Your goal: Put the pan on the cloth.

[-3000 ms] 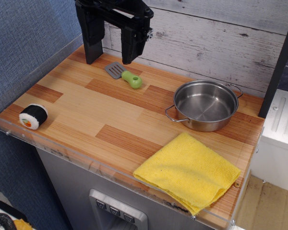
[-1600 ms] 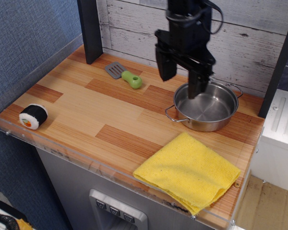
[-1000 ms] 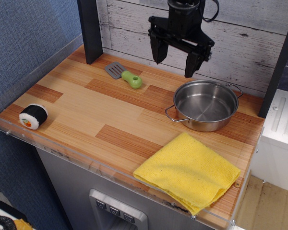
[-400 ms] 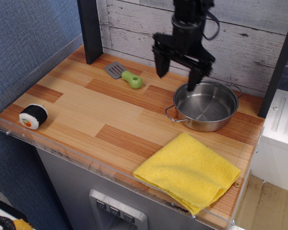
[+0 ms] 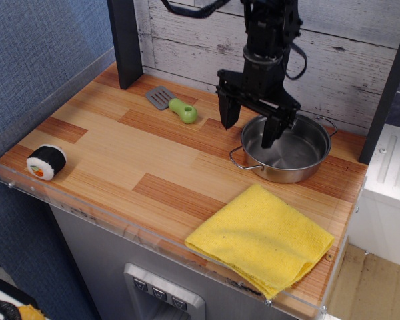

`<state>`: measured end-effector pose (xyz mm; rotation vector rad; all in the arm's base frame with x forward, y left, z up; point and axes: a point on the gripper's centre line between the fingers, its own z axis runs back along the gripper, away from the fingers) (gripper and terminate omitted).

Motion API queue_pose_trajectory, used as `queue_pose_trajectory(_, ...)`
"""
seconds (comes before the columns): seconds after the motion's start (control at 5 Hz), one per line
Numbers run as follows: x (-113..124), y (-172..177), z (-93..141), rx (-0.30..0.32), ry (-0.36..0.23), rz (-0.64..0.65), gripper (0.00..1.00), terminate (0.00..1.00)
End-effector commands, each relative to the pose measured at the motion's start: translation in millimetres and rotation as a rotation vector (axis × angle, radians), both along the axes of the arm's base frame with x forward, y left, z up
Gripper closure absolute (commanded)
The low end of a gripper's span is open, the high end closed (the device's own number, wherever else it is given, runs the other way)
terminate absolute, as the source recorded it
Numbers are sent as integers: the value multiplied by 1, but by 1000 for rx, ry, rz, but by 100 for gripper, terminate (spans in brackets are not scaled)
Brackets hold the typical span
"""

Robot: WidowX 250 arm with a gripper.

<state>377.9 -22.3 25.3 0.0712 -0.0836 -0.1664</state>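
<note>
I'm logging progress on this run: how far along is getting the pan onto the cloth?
Early stage. Done: the claw has reached the pan. In hand: it hangs open astride the pan's left rim, one finger outside, the other inside the bowl, nothing gripped yet. Left: closing on the rim, lifting, and carrying the pan to the yellow cloth, which lies bare at the counter's front; the pan sits on the wood behind it.

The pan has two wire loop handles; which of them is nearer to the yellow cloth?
The handle at the front left of the pan, the loop pointing toward the counter's front edge, is nearer the cloth. The other loop faces the back wall.
</note>
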Motion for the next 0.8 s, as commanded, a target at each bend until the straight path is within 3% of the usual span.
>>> queue_pose_trajectory(0.0, 2, 1, 4, 12, -25, -8, 100, 0)
queue_pose_trajectory(0.4, -1, 0, 17, -12, -36, -20, 100, 0)
queue_pose_trajectory(0.6, -2, 5, 35, -16, -69, 5, 100, 0)
